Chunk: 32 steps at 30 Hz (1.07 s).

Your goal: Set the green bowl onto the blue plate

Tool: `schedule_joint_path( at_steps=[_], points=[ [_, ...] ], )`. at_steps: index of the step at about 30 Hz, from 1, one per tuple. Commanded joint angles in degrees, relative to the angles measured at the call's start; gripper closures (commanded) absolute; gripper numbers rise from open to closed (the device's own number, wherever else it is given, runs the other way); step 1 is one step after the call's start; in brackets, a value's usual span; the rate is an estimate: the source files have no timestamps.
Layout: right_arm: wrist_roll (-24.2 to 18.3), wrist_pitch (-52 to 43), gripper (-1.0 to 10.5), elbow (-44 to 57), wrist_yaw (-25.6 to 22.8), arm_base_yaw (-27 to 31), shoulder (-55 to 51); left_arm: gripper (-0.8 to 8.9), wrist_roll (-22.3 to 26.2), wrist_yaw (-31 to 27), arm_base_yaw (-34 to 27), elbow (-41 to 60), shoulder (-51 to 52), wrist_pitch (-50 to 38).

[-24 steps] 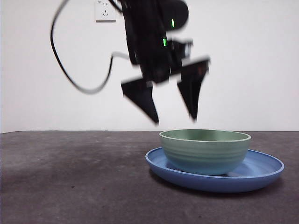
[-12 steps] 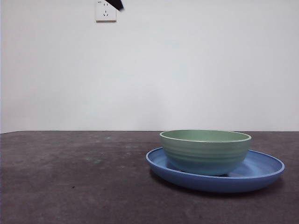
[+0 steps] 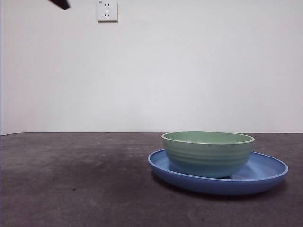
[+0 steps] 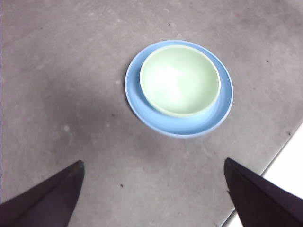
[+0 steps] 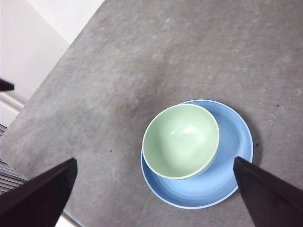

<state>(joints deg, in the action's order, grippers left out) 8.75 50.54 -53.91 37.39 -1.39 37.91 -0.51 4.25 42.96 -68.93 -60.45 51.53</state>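
The green bowl (image 3: 208,152) stands upright inside the blue plate (image 3: 265,174), toward the plate's left side in the front view. From high above, the left wrist view shows the green bowl (image 4: 180,79) resting in the blue plate (image 4: 222,111), far from my open, empty left gripper (image 4: 154,191). The right wrist view shows the green bowl (image 5: 181,140) on the blue plate (image 5: 233,161), well below my open, empty right gripper (image 5: 154,189). Only a black tip (image 3: 60,4) of an arm shows at the front view's top left corner.
A dark grey table (image 3: 71,179) carries the plate. A white wall with a socket (image 3: 107,10) is behind. The table's edge (image 4: 279,151) runs close to the plate in the left wrist view, and another table edge (image 5: 52,66) shows in the right wrist view.
One second ago a gripper hung open just above the bowl's left side. It rose out of the front view, and its black tip has shifted left along the top edge. Bowl and plate have not moved.
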Motion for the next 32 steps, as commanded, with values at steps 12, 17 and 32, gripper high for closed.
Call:
schedule_joint_path(
  at_steps=[12,17,32],
  points=[
    [-0.6,-0.3,3.7,-0.9,0.1,0.0,0.2,3.37,-7.9,0.1,0.1,17.0,19.0,-4.0],
    [-0.6,-0.3,3.7,-0.9,0.1,0.0,0.2,3.37,-8.2,2.2,0.1,17.2,22.5,-4.0],
    [-0.4,0.1,3.7,-0.9,0.1,0.0,0.2,3.37,-8.4,6.7,0.1,17.2,24.9,-4.0]
  ],
)
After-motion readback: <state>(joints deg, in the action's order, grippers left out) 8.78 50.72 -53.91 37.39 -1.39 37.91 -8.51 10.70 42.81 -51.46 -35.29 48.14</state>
